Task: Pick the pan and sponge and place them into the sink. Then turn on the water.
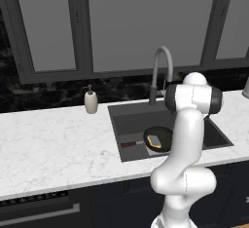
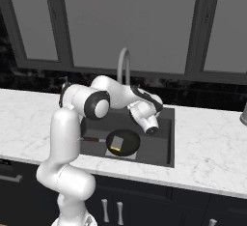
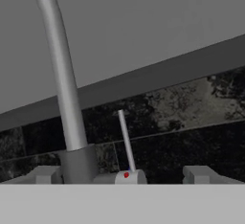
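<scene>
Hand view looks along the claw (image 3: 122,177) at the faucet: the two finger tips (image 3: 45,174) rise at 7 and 5 o'clock with a wide gap, so the jaws stand apart and hold nothing. Between them, at 6 o'clock, sits a small grey lever base with a red dot, and a thin lever (image 3: 125,141) rises from it toward 12. Just beside it, toward 9 o'clock, the faucet (image 3: 60,70) climbs to 11 o'clock from its dark base. The claw seems lined up on the lever because turning on the water is the step left.

In the right base view, the wrist reaches over the back of the sink (image 2: 161,145), close below the faucet's arch. The pan (image 2: 126,141) lies on the sink floor at about 7 o'clock from the wrist, its handle pointing to 9 o'clock. The sponge (image 2: 116,145) rests inside the pan, so both placing steps look done. No stream falls from the spout yet.

In the left base view, the soap bottle (image 1: 91,101) stands on the counter (image 1: 48,144) at 9 o'clock from the sink, well clear of the reach.
</scene>
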{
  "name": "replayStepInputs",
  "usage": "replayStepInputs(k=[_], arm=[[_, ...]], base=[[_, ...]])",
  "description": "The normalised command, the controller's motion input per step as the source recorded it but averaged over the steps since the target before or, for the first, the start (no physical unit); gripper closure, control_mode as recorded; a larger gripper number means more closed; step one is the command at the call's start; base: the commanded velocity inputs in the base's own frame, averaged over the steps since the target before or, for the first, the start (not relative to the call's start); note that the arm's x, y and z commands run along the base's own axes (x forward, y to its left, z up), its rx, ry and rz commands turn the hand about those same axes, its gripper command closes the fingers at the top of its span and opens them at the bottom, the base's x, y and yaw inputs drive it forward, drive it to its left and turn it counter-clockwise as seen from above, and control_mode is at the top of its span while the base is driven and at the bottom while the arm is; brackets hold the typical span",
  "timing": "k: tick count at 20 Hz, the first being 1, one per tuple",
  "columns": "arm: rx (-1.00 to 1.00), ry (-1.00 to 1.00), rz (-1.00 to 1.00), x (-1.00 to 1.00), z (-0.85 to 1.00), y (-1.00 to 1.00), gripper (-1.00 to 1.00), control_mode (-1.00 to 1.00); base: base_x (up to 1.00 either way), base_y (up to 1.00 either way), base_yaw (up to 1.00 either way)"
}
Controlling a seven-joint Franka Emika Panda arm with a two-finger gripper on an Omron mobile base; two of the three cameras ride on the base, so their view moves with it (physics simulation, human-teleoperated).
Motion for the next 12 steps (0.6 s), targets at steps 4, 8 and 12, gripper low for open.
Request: replayStepInputs(k=[4,8,12], arm=[[-0.01,0.00,-0.02,0.00,0.00,0.00,-1.00,-1.00],[-0.01,0.00,-0.04,0.00,0.00,0.00,-1.00,-1.00],[0.00,0.00,0.00,0.08,0.00,0.00,-1.00,-1.00]], base=[[0.00,0.00,0.00],[0.00,0.00,0.00],[0.00,0.00,0.00]])
